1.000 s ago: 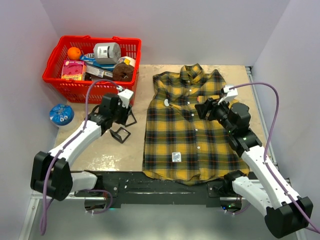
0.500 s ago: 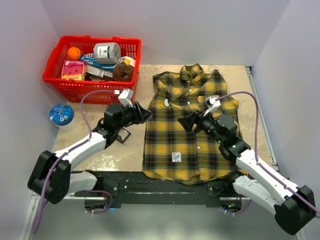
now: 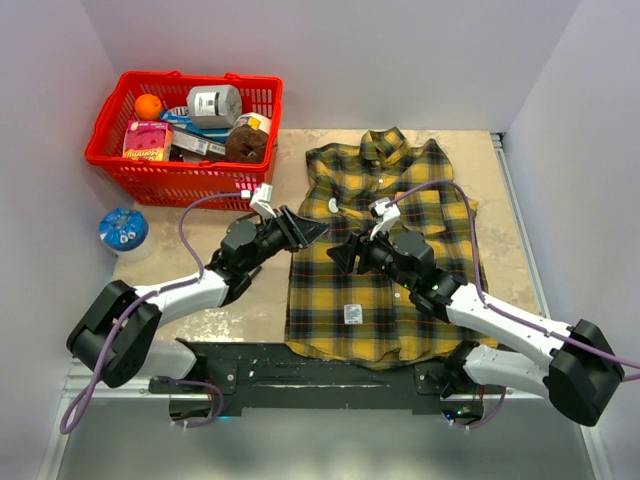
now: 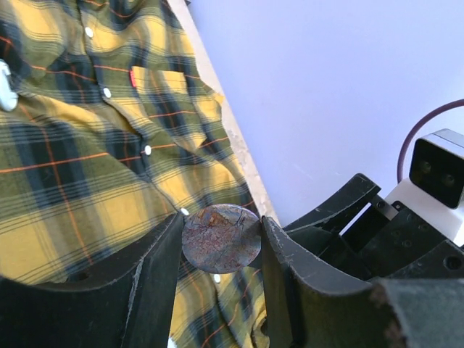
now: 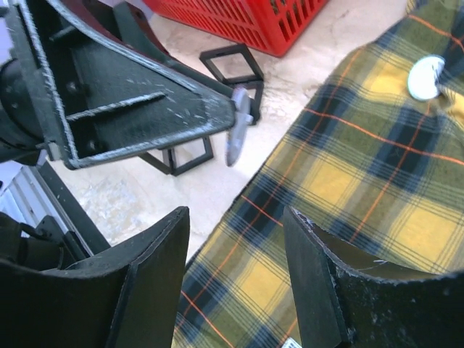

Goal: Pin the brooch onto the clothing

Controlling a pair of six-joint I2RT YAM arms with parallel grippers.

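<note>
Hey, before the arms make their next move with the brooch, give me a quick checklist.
1. The brooch is clamped in the left claw: ok.
2. The right claw is open and empty: ok.
3. The brooch is ahead of the right claw, in line with its gap: ok.
4. The shirt is spread flat: ok.
5. The brooch's pin is open for fastening: cannot tell.

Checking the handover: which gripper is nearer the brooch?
Left. The left gripper is shut on the brooch itself. The right gripper hangs open facing it over the shirt, close but not touching.
</note>
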